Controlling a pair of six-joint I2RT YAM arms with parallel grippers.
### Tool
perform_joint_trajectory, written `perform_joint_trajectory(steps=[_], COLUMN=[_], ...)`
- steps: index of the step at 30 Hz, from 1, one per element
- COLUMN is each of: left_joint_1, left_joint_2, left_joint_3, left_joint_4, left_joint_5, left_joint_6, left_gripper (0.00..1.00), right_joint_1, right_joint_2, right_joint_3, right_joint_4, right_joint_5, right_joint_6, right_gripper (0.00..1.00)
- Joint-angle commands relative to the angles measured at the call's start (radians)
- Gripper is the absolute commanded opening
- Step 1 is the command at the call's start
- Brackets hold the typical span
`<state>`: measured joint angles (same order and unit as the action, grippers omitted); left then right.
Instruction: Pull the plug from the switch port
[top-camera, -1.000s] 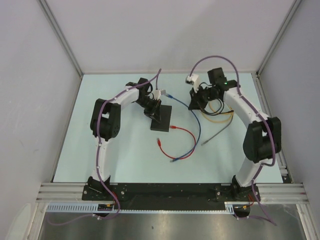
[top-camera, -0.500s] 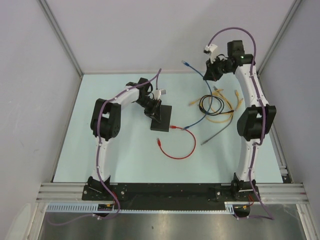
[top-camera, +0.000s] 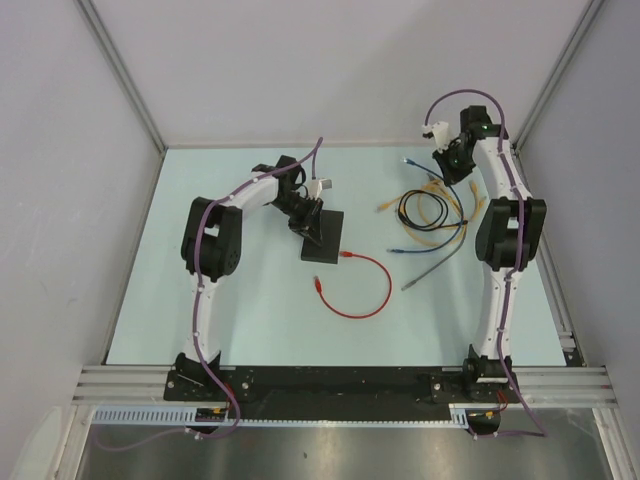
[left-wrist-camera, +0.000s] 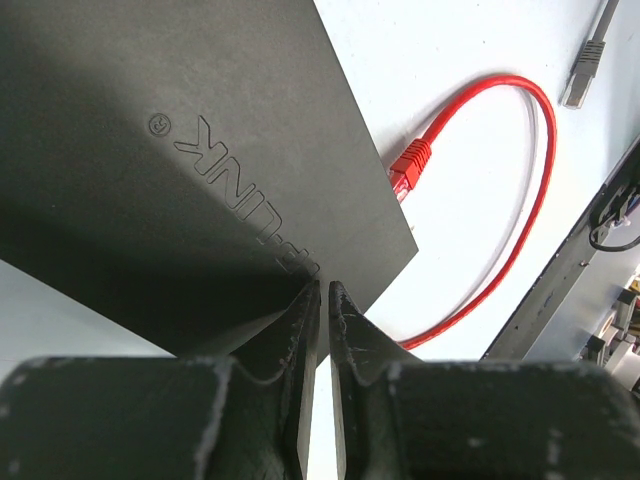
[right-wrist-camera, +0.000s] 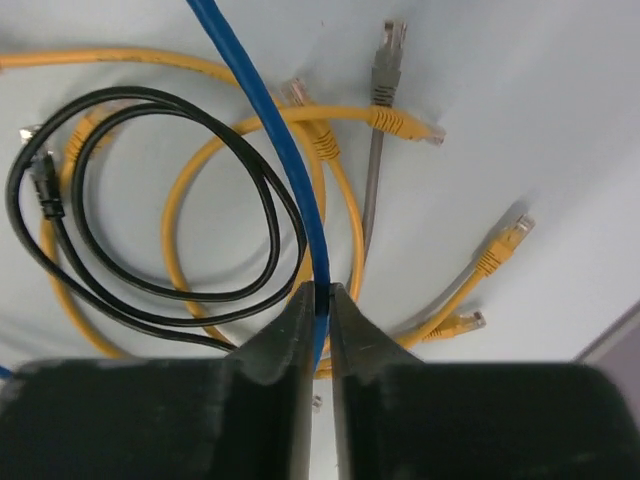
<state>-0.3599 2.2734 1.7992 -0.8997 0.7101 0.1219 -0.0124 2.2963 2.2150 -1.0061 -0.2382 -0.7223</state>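
While your left claw (left-wrist-camera: 325, 292) stays shut over the switch (left-wrist-camera: 200, 150) | your right claw (right-wrist-camera: 318, 300) pinches the blue cable (right-wrist-camera: 262, 110)

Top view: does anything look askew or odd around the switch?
The flat matte-black switch lies at a slant to the table's edges, the shut left gripper over its top; a red cable's plug sits against its side.
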Motion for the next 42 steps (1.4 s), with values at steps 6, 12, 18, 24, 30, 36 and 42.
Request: perform_joint_trajectory(steps=[6,12,18,24,30,36,42], left_joint_1=[-0.010,-0.008,0.010,0.065,0.105,0.104,0.090], left_joint_2=[0.037,0.023,-0.061,-0.159,-0.175,-0.111,-0.029], left_joint_3=[-0.001,0.009,0.006,-0.113,-0.182,-0.160,-0.045], left_joint_4=[0.019,0.013,0.010,0.036,0.039,0.038,0.007], left_joint_5=[-0.100,-0.106,-0.132,-0.167,-0.231,-0.147,-0.103], left_joint_6=[0.019,0.031,0.047,0.045,0.051,0.041,0.045], left_gripper=[0.16,0.16,0.09,0.00,0.00,0.02,0.04], right_joint_1=[0.098,0.205,0.325,0.408,0.454,0.465,0.466], right_joint_2=[-0.112,-0.216,-0.167,-0.078,0.001,0.048,0.075], right_joint_3=[-0.078,-0.238,-0.345,-0.338,-0.262,-0.227,-0.198], right_joint_4=[0.214,0.268,0.242,0.271,0.268,0.274,0.287], right_joint_5=[0.057,-0.191,-0.242,-0.248,-0.260,-0.274,-0.288], right_joint_6=[0.152,0.233,0.356,0.414,0.435,0.458,0.472], right_gripper=[0.51,0.52,0.19,0.02,0.01,0.01,0.02])
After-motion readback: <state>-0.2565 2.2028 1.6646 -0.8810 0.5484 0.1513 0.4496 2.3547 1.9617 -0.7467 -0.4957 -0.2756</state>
